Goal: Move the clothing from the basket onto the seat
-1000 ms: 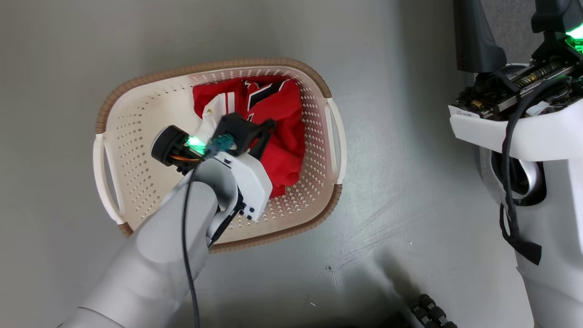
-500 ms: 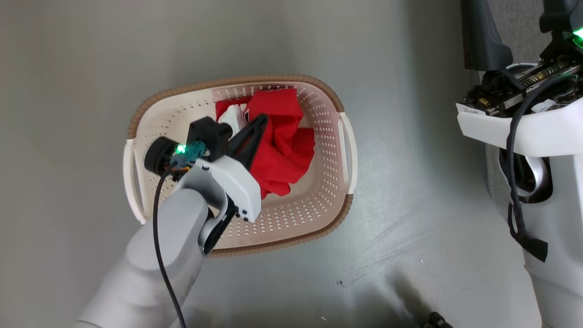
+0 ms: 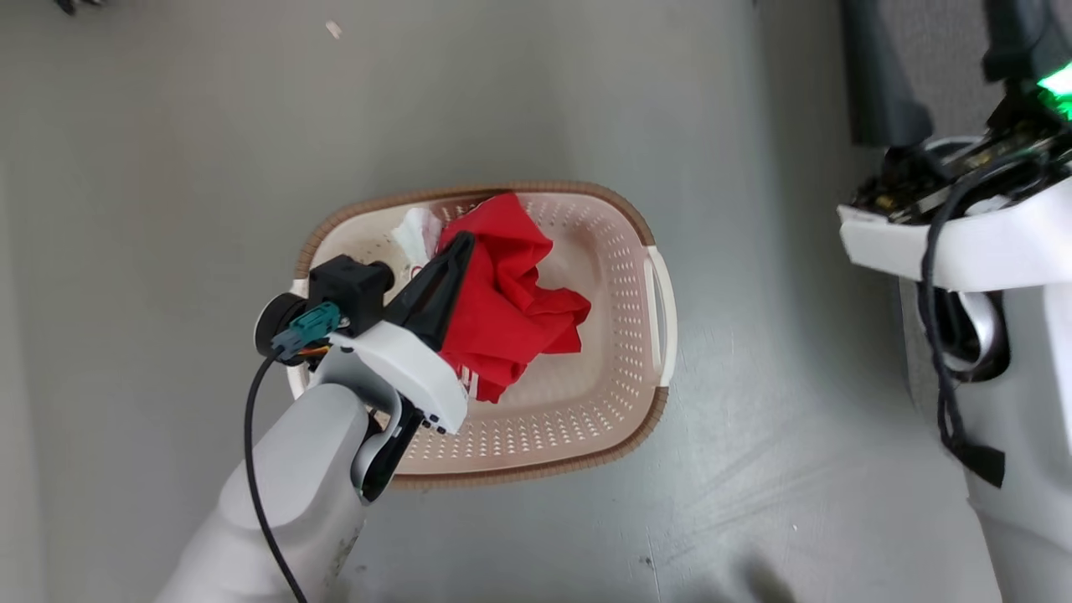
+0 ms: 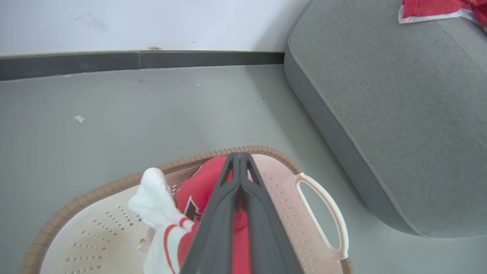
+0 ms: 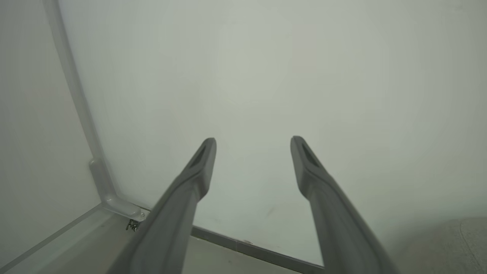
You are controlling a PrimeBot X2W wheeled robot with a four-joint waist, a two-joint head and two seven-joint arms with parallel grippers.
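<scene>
Pinched shut on one fold of the red clothing (image 3: pixel 507 306), the left gripper (image 3: pixel 463 244) holds the bundle over the basket (image 3: pixel 586 456); so thin a grip could slip, or a trailing hem could catch the rim, on the way to the grey seat (image 4: pixel 399 114). The right gripper (image 5: pixel 253 141) gapes empty. The garment hangs crumpled, red with white trim (a black-edged print peeks out)

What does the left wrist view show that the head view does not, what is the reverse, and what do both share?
Left wrist view: a red garment already lying on the grey seat, and the wall's dark skirting. Head view: the pale left forearm with its black cable, and the right arm's white casing. Both: the basket, and the left hand shut on the red clothing.
</scene>
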